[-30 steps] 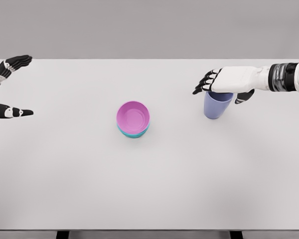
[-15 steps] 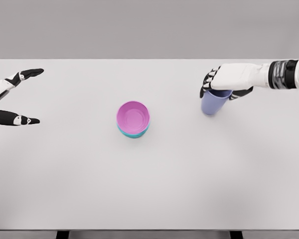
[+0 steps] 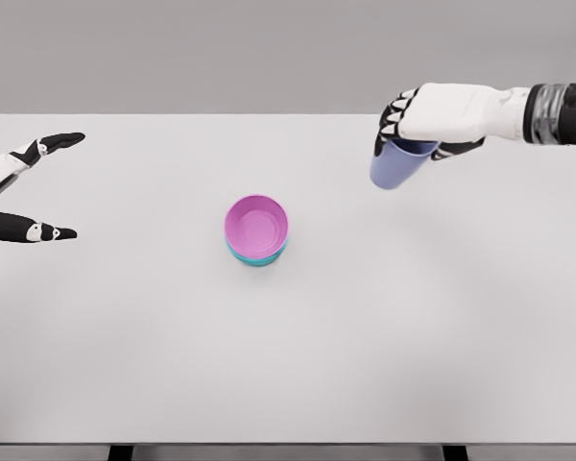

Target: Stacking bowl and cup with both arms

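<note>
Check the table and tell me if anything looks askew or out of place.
Only the blue cup stands out: the right hand grips it by the rim, tilted, its base swung left. The pink bowl sits nested in a teal bowl, upright.

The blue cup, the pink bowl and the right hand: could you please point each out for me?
blue cup (image 3: pixel 392 171), head view, its side wall.
pink bowl (image 3: pixel 256 227), head view, its inside.
right hand (image 3: pixel 410 130), head view, between its fingertips.
</note>
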`<state>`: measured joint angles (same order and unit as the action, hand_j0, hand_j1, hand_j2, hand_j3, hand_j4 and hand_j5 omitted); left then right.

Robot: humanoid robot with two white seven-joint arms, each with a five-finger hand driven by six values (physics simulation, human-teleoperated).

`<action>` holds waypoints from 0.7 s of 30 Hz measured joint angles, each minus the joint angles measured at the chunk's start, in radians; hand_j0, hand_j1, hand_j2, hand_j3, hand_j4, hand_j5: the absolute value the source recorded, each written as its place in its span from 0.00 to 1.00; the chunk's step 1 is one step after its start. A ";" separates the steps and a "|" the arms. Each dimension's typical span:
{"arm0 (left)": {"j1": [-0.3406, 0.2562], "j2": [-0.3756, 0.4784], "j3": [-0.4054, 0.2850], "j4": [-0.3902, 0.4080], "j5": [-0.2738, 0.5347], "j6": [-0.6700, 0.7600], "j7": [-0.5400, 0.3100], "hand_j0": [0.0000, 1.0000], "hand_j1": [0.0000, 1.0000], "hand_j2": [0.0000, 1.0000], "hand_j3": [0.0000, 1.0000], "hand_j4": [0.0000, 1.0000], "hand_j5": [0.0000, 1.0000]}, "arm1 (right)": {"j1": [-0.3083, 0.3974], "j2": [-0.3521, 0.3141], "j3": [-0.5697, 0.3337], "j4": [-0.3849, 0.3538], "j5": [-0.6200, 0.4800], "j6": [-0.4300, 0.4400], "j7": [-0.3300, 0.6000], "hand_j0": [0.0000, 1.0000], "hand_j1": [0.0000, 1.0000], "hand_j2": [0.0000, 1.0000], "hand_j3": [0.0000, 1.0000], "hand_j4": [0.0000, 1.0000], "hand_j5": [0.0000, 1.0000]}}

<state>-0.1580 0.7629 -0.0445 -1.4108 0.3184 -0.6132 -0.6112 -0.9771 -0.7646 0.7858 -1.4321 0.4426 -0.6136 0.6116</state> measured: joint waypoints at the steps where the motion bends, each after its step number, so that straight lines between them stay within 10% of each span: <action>1: 0.000 0.000 0.000 0.000 0.000 0.000 0.000 1.00 1.00 1.00 1.00 1.00 1.00 | -0.003 0.000 -0.001 -0.016 -0.001 0.000 0.000 0.68 0.68 0.68 0.68 0.68 0.68; 21: 0.000 0.000 0.000 0.001 0.000 0.000 0.000 1.00 1.00 1.00 1.00 1.00 1.00 | 0.009 0.102 -0.028 -0.223 -0.033 -0.001 0.001 0.69 0.69 0.69 0.69 0.69 0.69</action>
<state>-0.1580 0.7628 -0.0445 -1.4103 0.3184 -0.6132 -0.6112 -0.9679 -0.6624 0.7583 -1.6553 0.4098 -0.6143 0.6121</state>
